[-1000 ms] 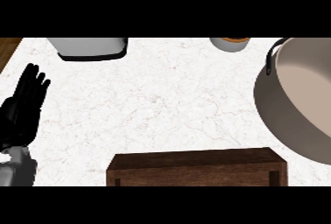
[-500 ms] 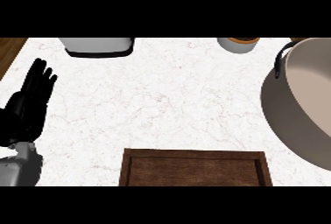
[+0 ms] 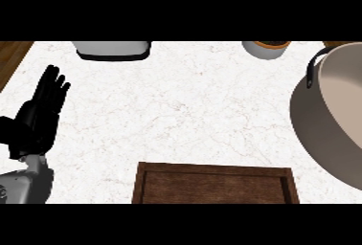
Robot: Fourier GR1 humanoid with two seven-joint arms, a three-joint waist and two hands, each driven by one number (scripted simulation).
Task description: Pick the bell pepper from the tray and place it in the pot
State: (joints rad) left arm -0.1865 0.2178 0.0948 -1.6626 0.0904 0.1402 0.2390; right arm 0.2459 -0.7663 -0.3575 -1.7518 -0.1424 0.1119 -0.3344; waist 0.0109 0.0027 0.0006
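Hands in view: one, the left hand (image 3: 37, 119), black, at the left edge of the head view above its grey forearm (image 3: 25, 184); it rests there with fingers straight, close together and pointing up and away; it holds nothing
Right hand: it shows nowhere in the view
Counter: white marbled counter (image 3: 184, 105) spreads to the right of the left hand and beyond its fingertips; the hand lies over the counter's left part, near the brown wooden strip (image 3: 13, 52) that borders the counter at upper left
Tray: dark wooden tray (image 3: 216, 184) sits at the lower edge, to the right of the left forearm and well apart from the hand; only its far part shows, with a raised rim around a brown floor; nothing lies on the part that shows
Bell pepper: no pepper can be seen anywhere in the view, so its place cannot be told
Pot: large grey pot (image 3: 339, 129) stands far to the right of the left hand, across the counter, cut off by the right edge; its pale inside shows, and a dark handle (image 3: 313, 67) sits on its upper left rim; the pot's near side lies a little apart from the tray's right corner, with white counter showing between them
Far edge: a grey and black appliance (image 3: 113, 49) stands beyond the left hand's fingertips and a little to the right, cut off at the top; a small grey cup with an orange rim (image 3: 266, 48) stands further right, close to the pot's handle
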